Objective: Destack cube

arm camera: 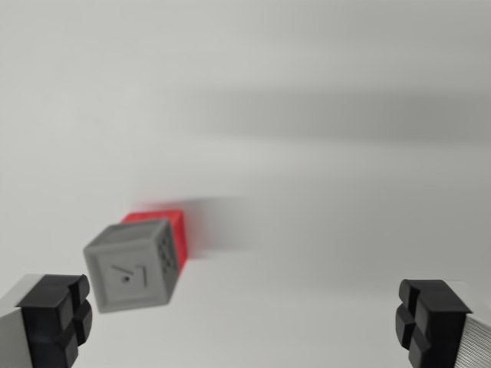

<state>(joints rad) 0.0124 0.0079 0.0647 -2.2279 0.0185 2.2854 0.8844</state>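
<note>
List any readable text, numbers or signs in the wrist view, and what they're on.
No readable words, brands or numbers.
Grey cube: a dark mark a bit like "7" with a dot on its near face, too blurred to confirm; dots on its side face.
Red cube: no marking visible.
Gripper: no label visible.

The tool (245, 322) hangs with its two black-padded fingers (54, 318) spread wide apart, gripping nothing.

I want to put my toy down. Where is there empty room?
Bare white table fills everything to the wrist view's right of the red cube, and all above it. The only crowded spot is lower left, where the grey cube sits by the open gripper.
</note>
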